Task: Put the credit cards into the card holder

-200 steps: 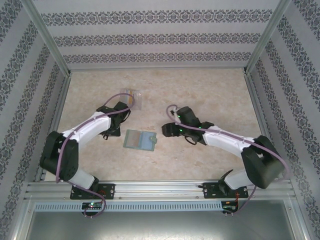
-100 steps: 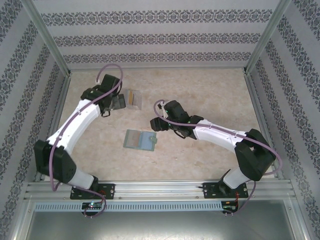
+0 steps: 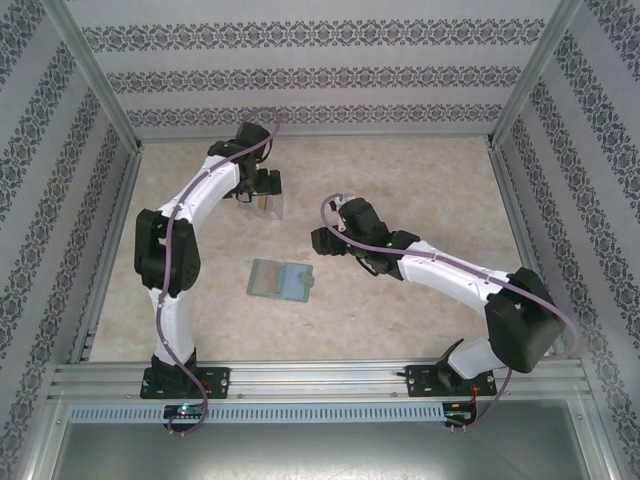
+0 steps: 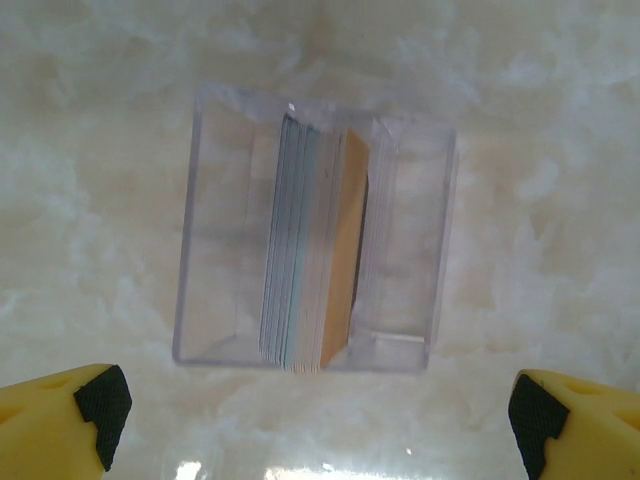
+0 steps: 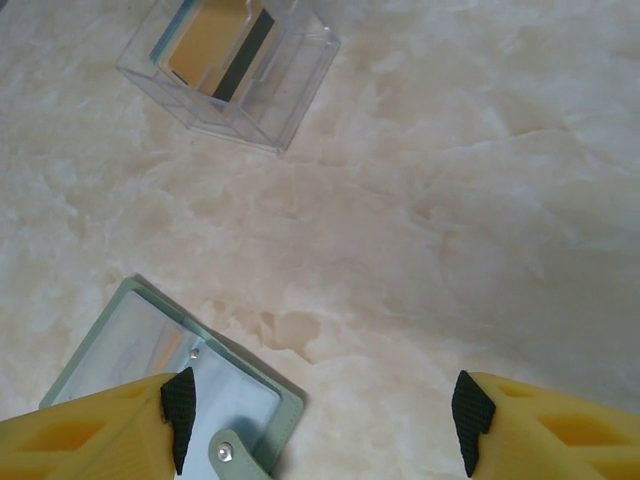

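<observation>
table: beige marble-patterned tabletop (image 3: 430, 180), fenced by patterned walls.
left arm: white jointed arm (image 3: 190, 215), stretched to the far left part of the table.
right arm: white jointed arm (image 3: 450, 280), reaching in toward the table's middle.
left gripper: yellow two-finger gripper with black pads (image 4: 315, 410), spread wide and holding nothing; it hangs over the clear stand, which sits ahead of the fingertips.
right gripper: yellow two-finger gripper with black pads (image 5: 322, 408), spread wide and empty; its left finger is above the wallet's edge, whether touching cannot be told.
card holder: sage-green flat folding wallet (image 3: 281, 281), lying flat on the table near its middle, well apart from the stand; a tab with a metal snap shows in the right wrist view (image 5: 150, 370).
stand: clear plastic box-like holder (image 4: 220, 250), on the table at far left.
credit cards: thin pale cards with one orange-yellow card (image 4: 310, 260), packed on edge inside the stand, the orange one on the right of the stack.
</observation>
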Available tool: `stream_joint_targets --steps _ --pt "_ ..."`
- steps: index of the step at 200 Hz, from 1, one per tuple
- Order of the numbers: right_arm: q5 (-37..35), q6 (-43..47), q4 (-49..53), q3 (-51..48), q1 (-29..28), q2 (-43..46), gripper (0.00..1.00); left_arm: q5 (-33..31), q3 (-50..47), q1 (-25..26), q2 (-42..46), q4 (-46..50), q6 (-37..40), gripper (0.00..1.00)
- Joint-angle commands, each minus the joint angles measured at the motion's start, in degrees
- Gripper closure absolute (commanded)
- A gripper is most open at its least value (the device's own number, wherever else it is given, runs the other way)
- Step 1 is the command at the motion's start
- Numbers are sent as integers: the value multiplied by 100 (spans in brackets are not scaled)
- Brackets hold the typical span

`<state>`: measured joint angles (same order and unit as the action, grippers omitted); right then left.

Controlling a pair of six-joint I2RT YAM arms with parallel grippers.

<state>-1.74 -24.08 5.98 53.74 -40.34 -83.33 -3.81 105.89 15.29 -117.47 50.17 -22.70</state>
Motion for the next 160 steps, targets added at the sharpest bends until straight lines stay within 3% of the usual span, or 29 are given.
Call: stream_joint_targets --steps 1,35,83,160 --pt "-171 -53 101 -152 119 189 30 52 448 -244 -335 299 177 0" --pt "-128 -62 157 -170 229 246 30 -305 640 -276 -638 303 278 4" --pt "-82 -158 107 -170 239 146 31 -429 802 -281 -949 418 391 18" --pt "-96 -195 122 -135 228 71 31 -497 1008 -271 -1231 678 551 16"
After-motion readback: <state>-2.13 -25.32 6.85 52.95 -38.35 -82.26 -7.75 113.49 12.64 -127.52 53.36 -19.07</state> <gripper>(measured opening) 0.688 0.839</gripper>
